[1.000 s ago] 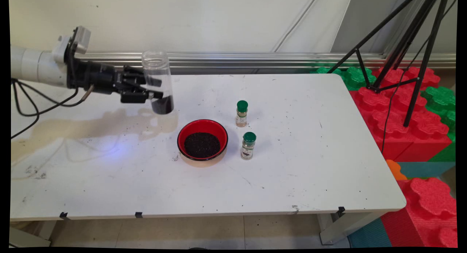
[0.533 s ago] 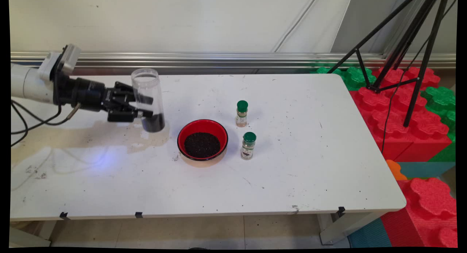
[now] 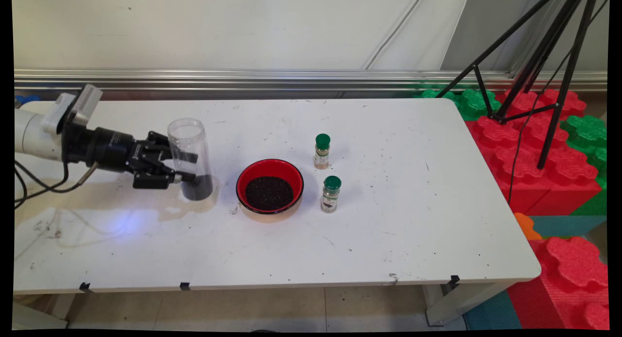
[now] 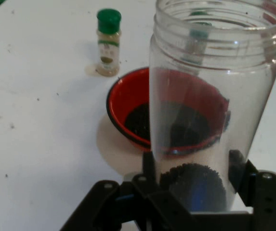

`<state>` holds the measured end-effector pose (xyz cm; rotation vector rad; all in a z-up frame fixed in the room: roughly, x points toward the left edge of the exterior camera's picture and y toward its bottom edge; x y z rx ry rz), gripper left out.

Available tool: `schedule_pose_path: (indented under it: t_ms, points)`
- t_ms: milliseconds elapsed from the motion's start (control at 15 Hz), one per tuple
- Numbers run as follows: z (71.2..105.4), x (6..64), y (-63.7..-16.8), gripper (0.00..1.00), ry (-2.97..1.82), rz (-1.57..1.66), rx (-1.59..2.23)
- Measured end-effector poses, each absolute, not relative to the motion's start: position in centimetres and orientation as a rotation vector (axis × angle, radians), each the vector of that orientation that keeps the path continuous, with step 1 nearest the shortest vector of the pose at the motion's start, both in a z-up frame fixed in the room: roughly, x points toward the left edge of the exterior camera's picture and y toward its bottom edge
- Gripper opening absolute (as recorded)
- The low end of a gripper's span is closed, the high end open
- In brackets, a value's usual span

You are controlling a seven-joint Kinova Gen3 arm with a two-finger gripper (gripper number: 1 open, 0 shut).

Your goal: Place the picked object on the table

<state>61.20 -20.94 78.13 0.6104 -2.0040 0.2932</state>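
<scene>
White worktop [image 3: 413,240] under a pale wall: hand [image 3: 187,168] clamped on an upright clear jar [image 3: 190,157] with dark grains, just left of red bowl [image 3: 269,185]; two green-capped spice bottles [image 3: 321,151] right.

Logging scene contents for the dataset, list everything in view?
clear plastic jar: 1, transparent, dark grains in its bottom, no lid, upright at table's left, held in the jaws
red bowl: 1, red with black rim, holds dark grains, table centre, right of the jar
spice bottles: 2, green caps; one behind-right of the bowl, one right of the bowl
table: 1, white, stained at left
foam blocks: several, red and green, right of table
tripod: 1, black, upper right
gripper: 1, black, on white arm from left, shut on the jar
</scene>
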Motion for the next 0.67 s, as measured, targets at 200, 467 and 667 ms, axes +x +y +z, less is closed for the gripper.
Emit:
schedule_pose_path:
  t_ms: [200, 467, 667]
  points:
    - [77.0, 61.4, -20.2, 0.00, -2.018, 0.294, 0.591]
    - [75.5, 61.7, -19.5, 0.00, -2.030, 0.295, 0.579]
    - [74.3, 61.9, -19.2, 0.00, -2.036, 0.296, 0.572]
